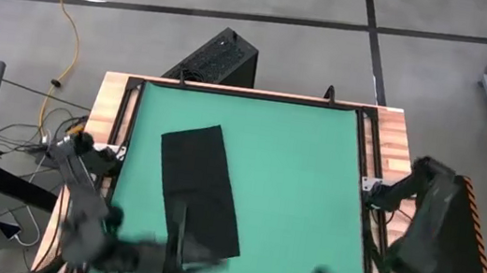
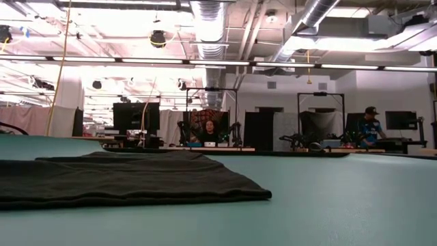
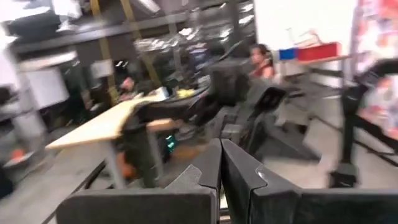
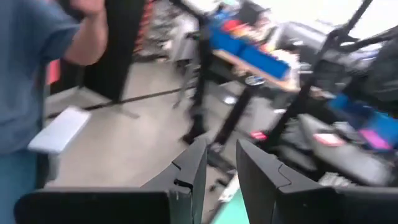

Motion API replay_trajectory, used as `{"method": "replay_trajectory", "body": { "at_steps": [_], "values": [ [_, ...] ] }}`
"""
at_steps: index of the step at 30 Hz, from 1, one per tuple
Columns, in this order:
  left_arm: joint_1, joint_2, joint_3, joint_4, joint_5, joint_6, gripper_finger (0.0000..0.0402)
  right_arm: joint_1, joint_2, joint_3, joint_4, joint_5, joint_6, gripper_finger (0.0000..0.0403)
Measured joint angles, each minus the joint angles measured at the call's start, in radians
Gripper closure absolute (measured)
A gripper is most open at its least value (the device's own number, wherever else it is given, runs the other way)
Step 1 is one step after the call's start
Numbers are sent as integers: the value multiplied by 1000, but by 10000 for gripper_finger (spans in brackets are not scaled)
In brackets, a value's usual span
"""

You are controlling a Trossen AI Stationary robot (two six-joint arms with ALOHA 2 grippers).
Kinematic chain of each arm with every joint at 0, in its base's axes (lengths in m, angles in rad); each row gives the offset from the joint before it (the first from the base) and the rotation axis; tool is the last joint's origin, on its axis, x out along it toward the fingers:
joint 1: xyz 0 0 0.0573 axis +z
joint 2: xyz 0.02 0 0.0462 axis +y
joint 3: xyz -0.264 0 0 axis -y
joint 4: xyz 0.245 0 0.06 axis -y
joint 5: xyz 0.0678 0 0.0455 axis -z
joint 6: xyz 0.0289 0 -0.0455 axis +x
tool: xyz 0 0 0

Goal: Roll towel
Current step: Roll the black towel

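From above, the towel [image 1: 200,189] lies flat on the green mat [image 1: 302,191], the left gripper [image 1: 173,257] high above its near end, not touching; a misjudged pinch could bunch the cloth. At table height the towel [image 2: 116,179] rests unrolled. The wrist views show the left gripper [image 3: 221,163] nearly closed, the right gripper [image 4: 221,163] slightly parted, both empty.

My two arms are dark grey to black. My left gripper [image 3: 221,163] has two flat, angular black fingers [image 3: 245,180] on a wide matte bar. My right gripper [image 4: 221,167] has the same blocky black fingers [image 4: 264,177] with notched inner edges.
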Motion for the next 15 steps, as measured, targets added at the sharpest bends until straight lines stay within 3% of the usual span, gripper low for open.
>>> {"method": "replay_trajectory", "body": {
  "at_steps": [5, 10, 15],
  "values": [
    [53, -4, 295, -331, -142, -166, 401, 76, -174, 79, -51, 194, 29, 292],
    [58, -109, 201, -295, -342, -231, 401, 150, -292, 81, -53, 325, 138, 292],
    [50, -154, 208, -275, -652, -158, 401, 233, -346, 81, 8, 609, 131, 292]
  ]
}}
